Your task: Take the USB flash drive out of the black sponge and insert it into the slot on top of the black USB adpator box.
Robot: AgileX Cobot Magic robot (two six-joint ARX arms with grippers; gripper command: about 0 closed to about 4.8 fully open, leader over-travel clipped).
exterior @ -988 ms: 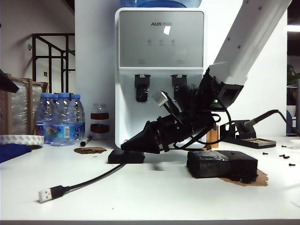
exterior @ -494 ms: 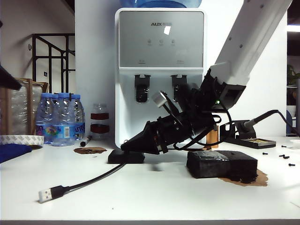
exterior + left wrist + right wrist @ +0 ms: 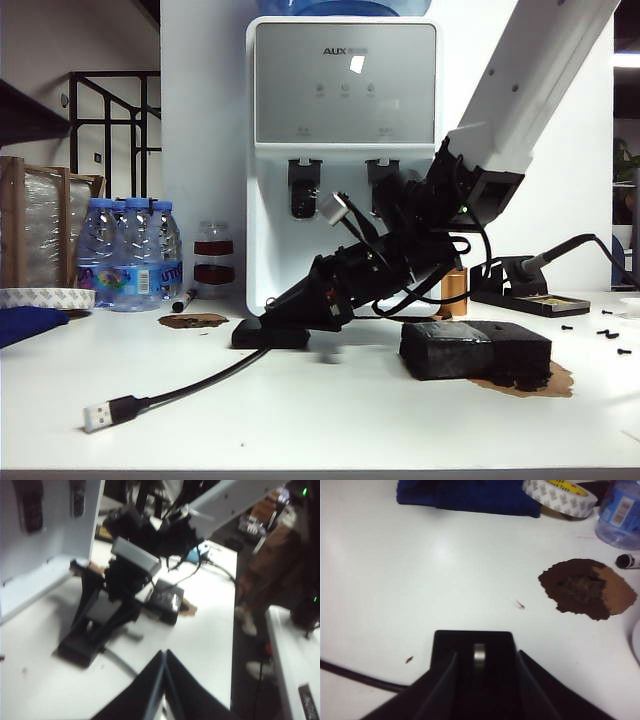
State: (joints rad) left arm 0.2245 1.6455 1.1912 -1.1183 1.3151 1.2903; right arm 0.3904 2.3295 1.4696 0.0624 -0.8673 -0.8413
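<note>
The right gripper (image 3: 485, 680) has its jaws parted either side of the USB flash drive (image 3: 479, 656), which stands in the black USB adpator box (image 3: 472, 645); the exterior view hides that stick. The left gripper (image 3: 164, 667), fingers pressed together and empty, appears at the upper-left edge of the exterior view. The black sponge (image 3: 476, 349) lies lower right.

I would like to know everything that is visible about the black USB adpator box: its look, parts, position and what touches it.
The black USB adpator box is a small, flat, matte-black box with rounded corners, lying flat on the white table. The USB flash drive, silvery, stands in its top slot. A black cable runs from it to a silver plug. The right end effector, open, straddles the drive. Contact is unclear.
</note>
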